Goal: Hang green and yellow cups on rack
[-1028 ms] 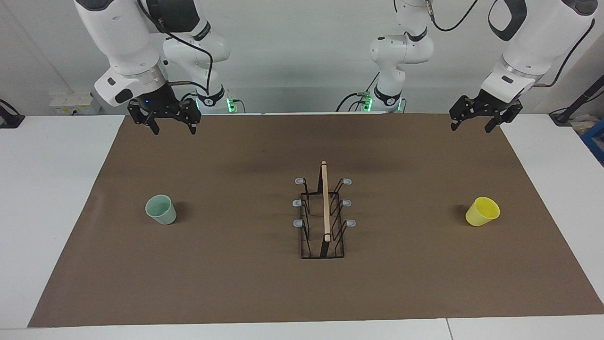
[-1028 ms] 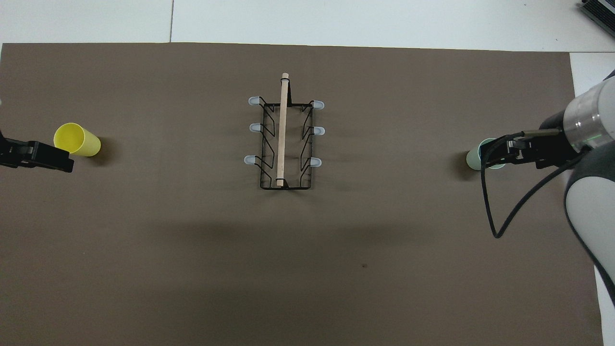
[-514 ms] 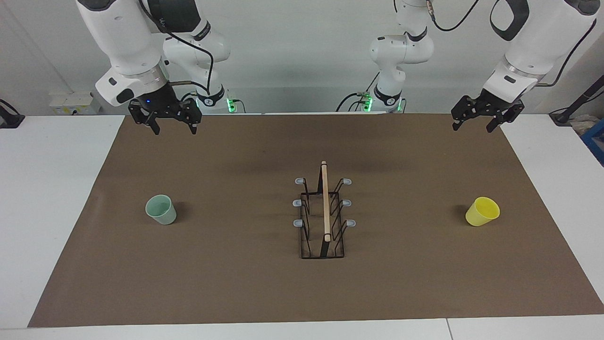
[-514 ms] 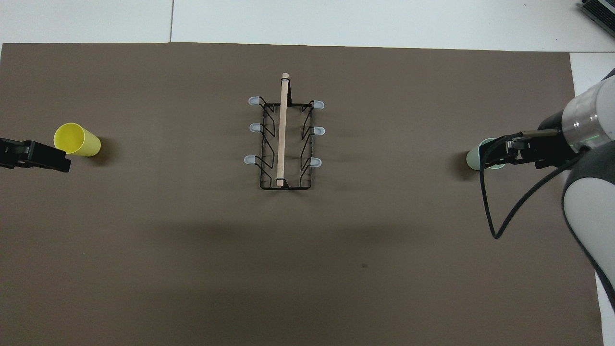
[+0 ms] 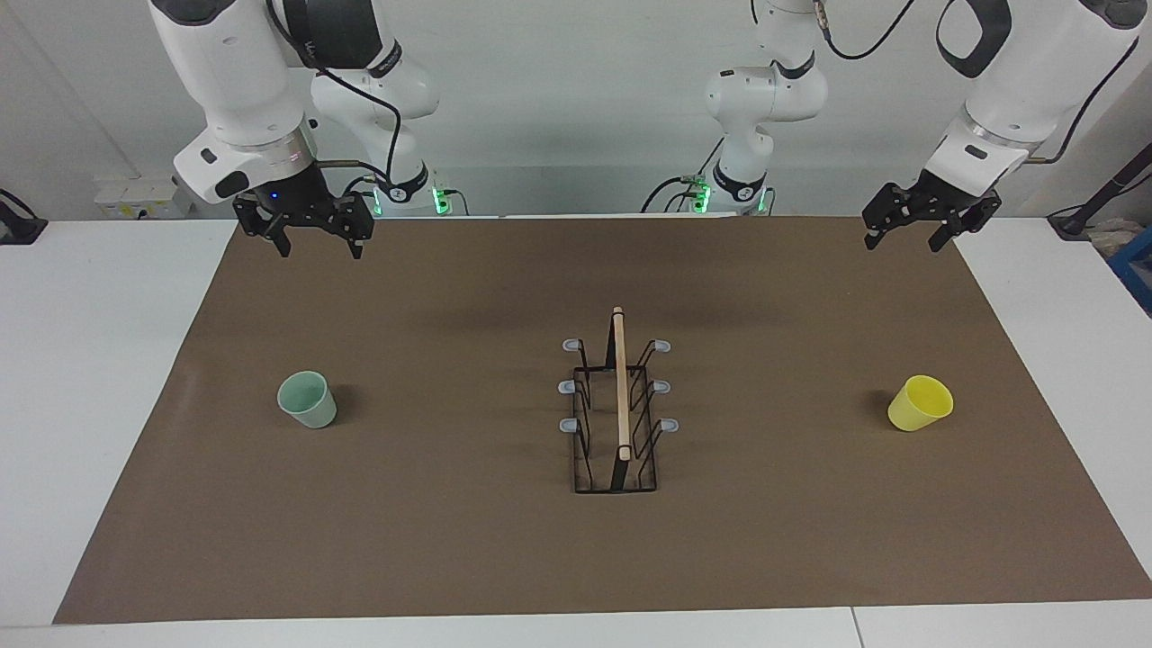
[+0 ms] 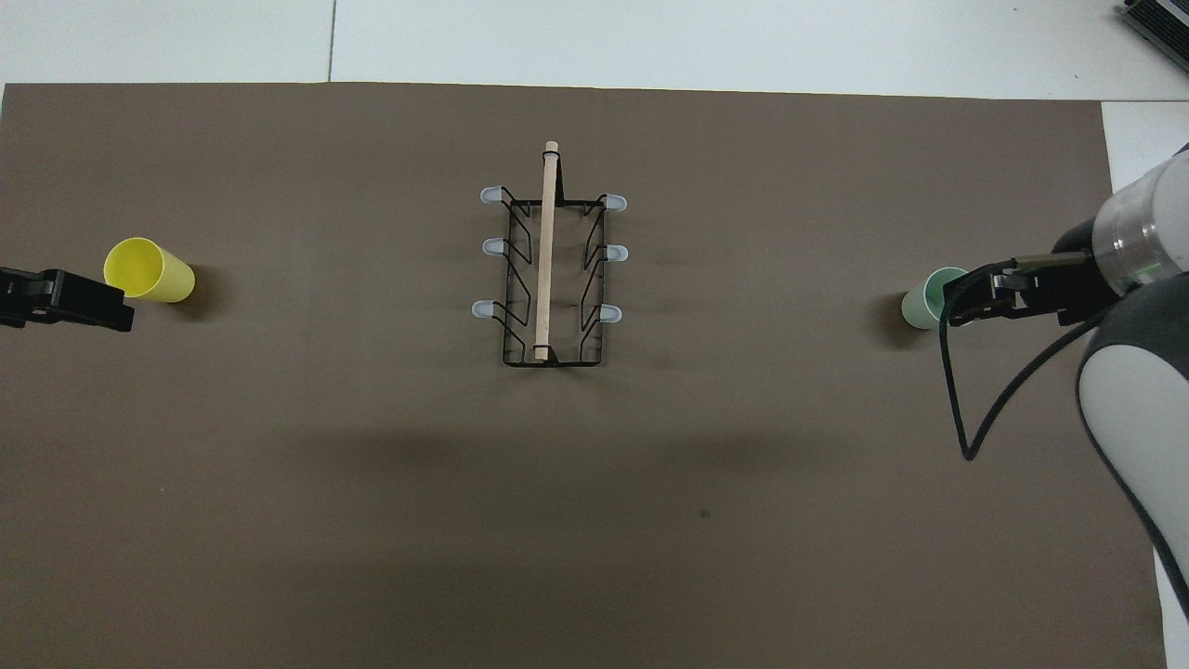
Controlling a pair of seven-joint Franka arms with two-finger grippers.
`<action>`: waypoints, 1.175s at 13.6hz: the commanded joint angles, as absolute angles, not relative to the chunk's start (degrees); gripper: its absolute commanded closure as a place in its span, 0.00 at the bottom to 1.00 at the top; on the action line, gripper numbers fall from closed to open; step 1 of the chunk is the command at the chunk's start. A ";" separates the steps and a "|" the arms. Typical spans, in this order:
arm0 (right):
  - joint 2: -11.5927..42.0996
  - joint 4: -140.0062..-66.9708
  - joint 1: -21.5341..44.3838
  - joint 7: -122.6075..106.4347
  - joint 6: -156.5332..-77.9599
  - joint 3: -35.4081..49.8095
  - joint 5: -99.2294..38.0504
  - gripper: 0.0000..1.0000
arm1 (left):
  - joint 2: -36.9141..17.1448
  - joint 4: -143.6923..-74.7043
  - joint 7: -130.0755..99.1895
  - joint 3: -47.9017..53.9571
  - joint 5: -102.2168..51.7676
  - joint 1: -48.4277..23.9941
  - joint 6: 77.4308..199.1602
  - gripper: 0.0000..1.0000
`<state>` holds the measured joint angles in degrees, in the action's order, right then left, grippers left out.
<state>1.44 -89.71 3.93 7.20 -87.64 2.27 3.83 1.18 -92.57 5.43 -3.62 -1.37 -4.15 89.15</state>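
Near the desk's robot-side corners both end effectors hover released: bring the right end effector (image 5: 310,237) squarely down over the green cup (image 5: 307,400), the left end effector (image 5: 911,232) over the yellow cup (image 5: 920,402).

White arms (image 5: 225,63), black cables, black end effectors

A rack (image 5: 616,409) stands at the middle of a mat (image 5: 450,540) that covers most of the table (image 5: 90,405), its top rod running away from the robots. One cup (image 5: 307,400) sits upright on the mat toward the right arm's end, well apart from the rack. Another cup (image 5: 920,402) stands upright toward the left arm's end, equally far out.
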 commanded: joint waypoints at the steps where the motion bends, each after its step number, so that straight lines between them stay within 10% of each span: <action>1: 0.62 -91.05 2.90 3.88 -87.54 2.55 5.88 0.00 | 1.94 -93.17 4.40 -3.78 -1.40 -4.13 88.51 0.00; 16: -0.88 -94.74 4.21 -14.65 -88.24 2.72 17.20 0.00 | -15.28 -78.76 -8.58 -4.83 -3.60 -0.01 88.59 0.00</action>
<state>1.03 -92.16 3.55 -9.98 -87.60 2.48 13.59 -11.90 -82.68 -4.08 -4.90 -2.11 -1.40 89.25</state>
